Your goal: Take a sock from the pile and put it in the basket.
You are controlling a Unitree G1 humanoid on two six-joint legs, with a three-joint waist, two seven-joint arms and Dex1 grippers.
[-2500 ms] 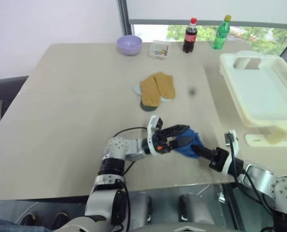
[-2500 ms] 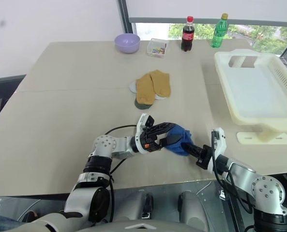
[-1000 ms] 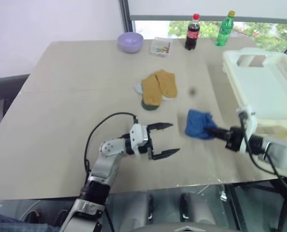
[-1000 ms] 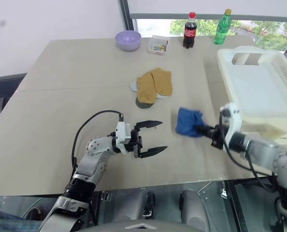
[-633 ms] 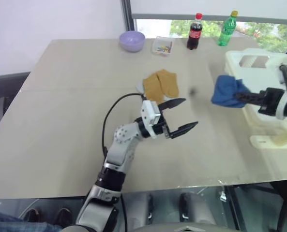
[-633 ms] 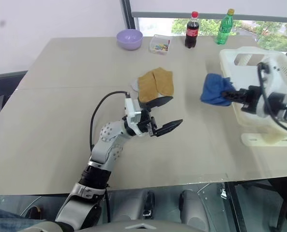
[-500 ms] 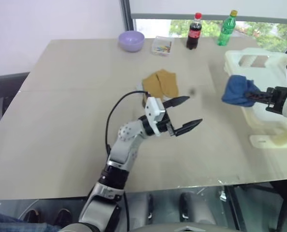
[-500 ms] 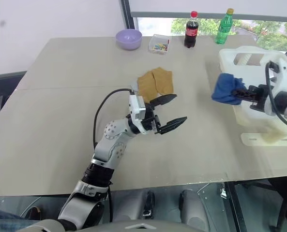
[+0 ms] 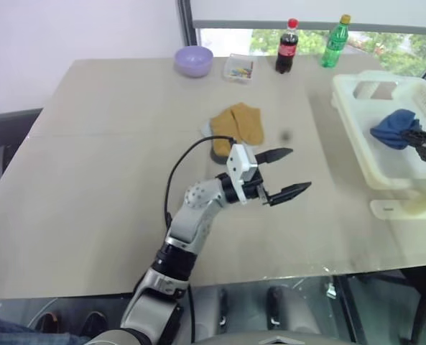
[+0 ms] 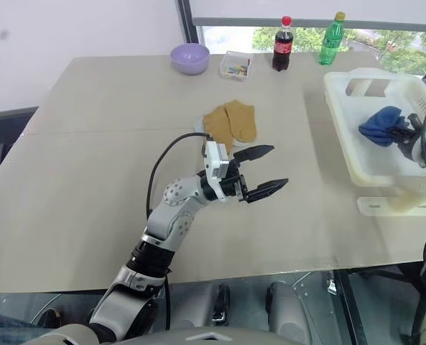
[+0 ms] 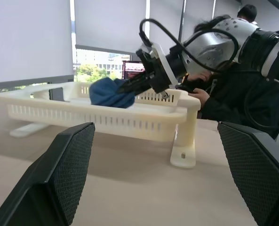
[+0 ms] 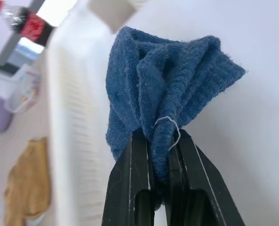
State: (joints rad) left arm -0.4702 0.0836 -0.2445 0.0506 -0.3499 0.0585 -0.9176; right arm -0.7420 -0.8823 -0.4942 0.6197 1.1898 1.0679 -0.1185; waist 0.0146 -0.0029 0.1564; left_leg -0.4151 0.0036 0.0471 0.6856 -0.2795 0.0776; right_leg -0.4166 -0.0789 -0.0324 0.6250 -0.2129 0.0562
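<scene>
My right gripper (image 9: 414,134) is shut on a bunched blue sock (image 9: 392,129), which hangs over the inside of the cream-white slatted basket (image 9: 355,123) at the table's right edge. In the right wrist view the sock (image 12: 163,99) is pinched between the black fingers (image 12: 130,186). The left wrist view has the sock (image 11: 108,92) above the basket (image 11: 101,120). My left gripper (image 9: 289,174) hovers open and empty over the middle of the table. The pile (image 9: 235,128), with mustard-brown socks on top, lies just behind it.
At the table's far edge stand a lilac bowl (image 9: 193,61), a small clear box (image 9: 238,69), a cola bottle (image 9: 286,47) and a green bottle (image 9: 333,42). A person in dark clothing (image 11: 233,101) sits beyond the basket in the left wrist view.
My right gripper carried the blue sock rightward from over the table to above the basket's inside. My left gripper rose and drifted right, staying open.
</scene>
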